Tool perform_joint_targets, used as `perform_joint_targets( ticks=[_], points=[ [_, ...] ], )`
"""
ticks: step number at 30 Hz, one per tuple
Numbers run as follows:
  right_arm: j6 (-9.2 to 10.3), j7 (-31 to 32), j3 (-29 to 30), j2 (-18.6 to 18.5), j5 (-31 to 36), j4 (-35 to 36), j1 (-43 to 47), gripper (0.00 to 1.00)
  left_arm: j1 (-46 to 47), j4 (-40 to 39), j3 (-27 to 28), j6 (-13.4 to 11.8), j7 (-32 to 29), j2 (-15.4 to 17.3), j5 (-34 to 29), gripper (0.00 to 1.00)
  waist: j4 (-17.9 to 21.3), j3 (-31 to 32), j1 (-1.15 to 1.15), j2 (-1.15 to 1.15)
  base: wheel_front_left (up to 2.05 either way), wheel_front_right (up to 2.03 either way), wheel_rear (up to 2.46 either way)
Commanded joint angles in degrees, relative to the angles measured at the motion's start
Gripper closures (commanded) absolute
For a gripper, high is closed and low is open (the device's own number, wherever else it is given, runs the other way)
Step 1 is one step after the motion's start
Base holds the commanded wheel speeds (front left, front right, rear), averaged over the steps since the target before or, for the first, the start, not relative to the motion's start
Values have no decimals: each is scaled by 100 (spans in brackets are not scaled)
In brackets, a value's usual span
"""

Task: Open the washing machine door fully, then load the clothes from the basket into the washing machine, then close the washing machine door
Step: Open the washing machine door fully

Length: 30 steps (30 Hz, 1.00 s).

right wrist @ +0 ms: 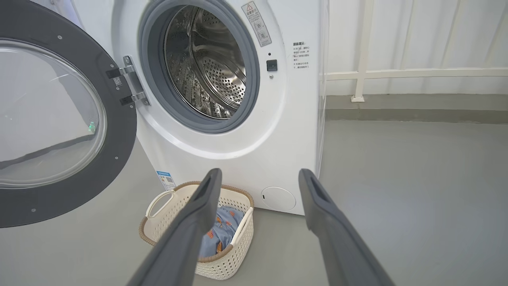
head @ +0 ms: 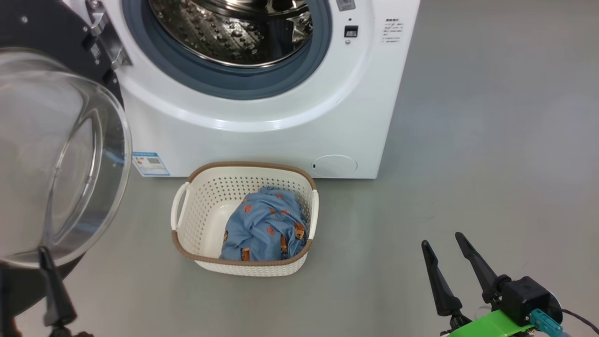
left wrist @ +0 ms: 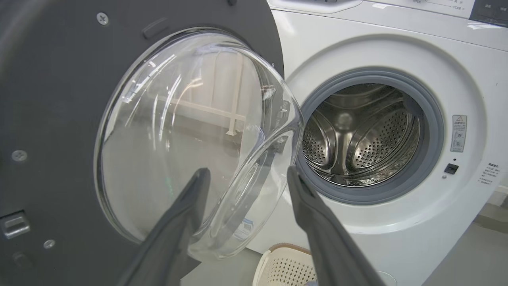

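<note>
Right now your left end effector (left wrist: 245,174) is released: its two dark fingers stand wide apart with nothing clamped between them, close in front of the clear glass bowl of the washing machine door (left wrist: 59,119). That door hangs swung out on its hinge at the left of the washing machine (head: 262,135), its inner face showing, and the steel drum (head: 234,32) lies exposed behind the grey gasket (head: 224,86).

Your right end effector (head: 442,239) is likewise released and grasps nothing. It hovers over the grey floor (head: 491,164) low on the right, well apart from the machine.

Between the two arms, the basket (head: 202,199) sits on the floor just in front of the machine, below the round opening. The clothes (head: 264,229) lie bunched in its right half, the blue fabric reaching up to the near rim, and you can see the basket's pale bottom to their left.
</note>
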State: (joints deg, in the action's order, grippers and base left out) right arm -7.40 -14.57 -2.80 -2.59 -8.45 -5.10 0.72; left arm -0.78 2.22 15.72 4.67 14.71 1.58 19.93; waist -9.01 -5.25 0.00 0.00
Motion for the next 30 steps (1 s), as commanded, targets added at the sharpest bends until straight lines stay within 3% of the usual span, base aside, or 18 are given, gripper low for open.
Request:
perform_joint_targets(
  ticks=[1, 7, 19, 25, 30],
  points=[
    [-9, -43, -139, -29, -107, 163, -85, 0, -25, -305, 31, -122, 29, 131, 31, 0, 78, 48, 0, 0, 0, 0, 0],
    [-9, -43, -121, -29, -104, 205, -53, 0, -312, -606, -329, -271, 29, 131, -31, 0, 306, 110, 0, 0, 0, 0, 0],
    [-9, -43, -94, -29, -62, 248, -17, 0, -675, -642, -727, -255, 29, 131, -254, 0, 689, 224, 0, 0, 0, 0, 0],
    [-9, -43, -72, -29, -1, 290, 28, 0, -842, -610, -894, -188, 29, 164, -833, 0, 811, 303, 0, 0, 0, 0, 0],
    [-9, -43, -32, -29, 47, 310, 52, 0, -916, -570, -933, -231, 29, 153, -959, 0, 850, 342, 0, 0, 0, 0, 0]
  ],
)
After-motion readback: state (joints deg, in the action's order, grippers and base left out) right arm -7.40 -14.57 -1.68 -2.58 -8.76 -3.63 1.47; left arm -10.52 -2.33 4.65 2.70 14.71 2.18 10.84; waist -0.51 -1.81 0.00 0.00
